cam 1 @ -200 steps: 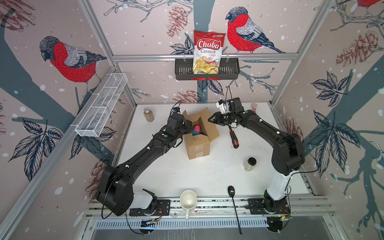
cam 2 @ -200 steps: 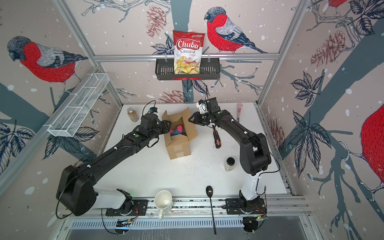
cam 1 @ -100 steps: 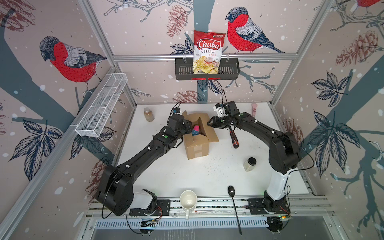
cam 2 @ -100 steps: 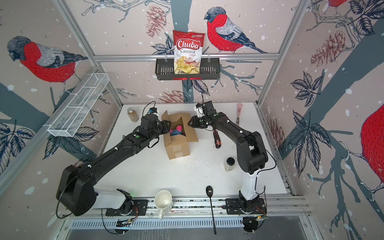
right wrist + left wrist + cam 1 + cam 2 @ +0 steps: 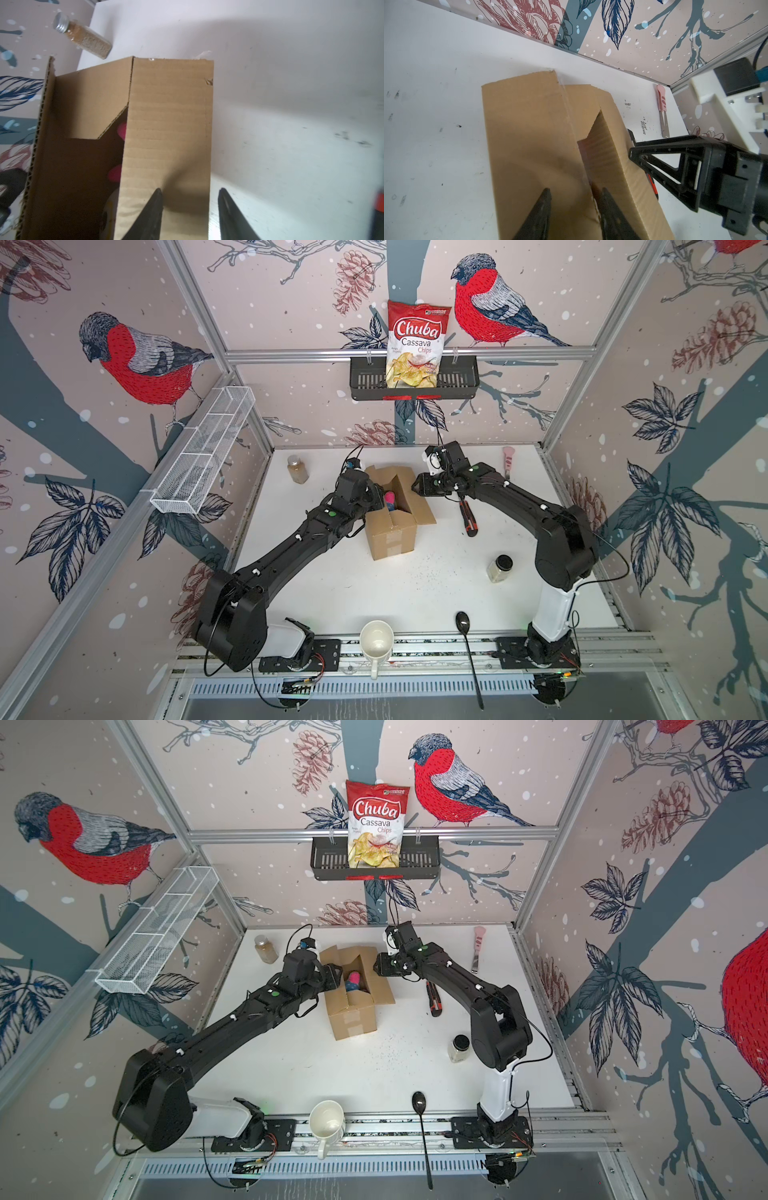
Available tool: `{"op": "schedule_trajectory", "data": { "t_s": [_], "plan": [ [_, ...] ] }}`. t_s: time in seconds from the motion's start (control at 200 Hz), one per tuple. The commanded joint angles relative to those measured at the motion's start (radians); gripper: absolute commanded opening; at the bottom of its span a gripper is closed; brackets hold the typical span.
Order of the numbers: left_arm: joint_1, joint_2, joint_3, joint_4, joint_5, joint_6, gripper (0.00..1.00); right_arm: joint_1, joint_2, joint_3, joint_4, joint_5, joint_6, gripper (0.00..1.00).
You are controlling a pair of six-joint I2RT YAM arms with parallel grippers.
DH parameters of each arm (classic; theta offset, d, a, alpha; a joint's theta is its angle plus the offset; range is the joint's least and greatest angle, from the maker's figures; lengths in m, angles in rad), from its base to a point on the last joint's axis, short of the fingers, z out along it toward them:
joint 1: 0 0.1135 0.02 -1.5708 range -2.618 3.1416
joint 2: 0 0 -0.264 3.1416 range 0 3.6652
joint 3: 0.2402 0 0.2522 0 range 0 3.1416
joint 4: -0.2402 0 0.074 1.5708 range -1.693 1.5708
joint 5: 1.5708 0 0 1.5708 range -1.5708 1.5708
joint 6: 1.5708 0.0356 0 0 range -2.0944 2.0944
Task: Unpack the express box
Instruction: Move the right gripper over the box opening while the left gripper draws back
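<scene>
Toward the back middle of the white counter [image 5: 332, 585], the brown cardboard box [image 5: 392, 535] is stood upright between the two arms, so that each side can be reached by one of them. Its top is already opened. The left flap [image 5: 529, 135] and the right flap [image 5: 166, 124] are folded outward from the mouth, and this is judged to leave the inside bare for a reach from above. The left jaws are set partly apart at the left rim, where they appear to straddle the fold of that flap in the left wrist view. Nothing is seen clamped, and they are judged to be placed there to hold the flap back and steady the box. The right jaws are likewise parted, moderately rather than wide, with the edge of the right flap lying between them and not pinched. Inside, a small pink and blue thing [image 5: 390, 501] is seen, not yet taken out, so the unpacking is judged to be barely begun.
</scene>
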Motion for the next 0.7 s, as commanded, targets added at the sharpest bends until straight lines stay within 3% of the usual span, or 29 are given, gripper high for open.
{"op": "schedule_trajectory", "data": {
  "t_s": [0.0,0.385,0.48,0.69],
  "plan": [
    [-0.002,-0.018,0.0,0.023,0.023,-0.004,0.4,0.02,-0.019,0.048,-0.138,0.146,-0.032,0.39],
    [-0.002,-0.065,-0.053,0.075,0.06,-0.008,0.4,0.144,0.007,0.21,-0.288,0.463,-0.036,0.42],
    [-0.002,-0.074,-0.06,0.086,0.063,-0.012,0.4,0.17,0.0,0.236,-0.314,0.564,-0.023,0.47],
    [-0.001,-0.114,-0.042,0.087,0.051,-0.003,0.41,0.229,-0.018,0.333,-0.381,0.655,-0.035,0.53]
  ]
}}
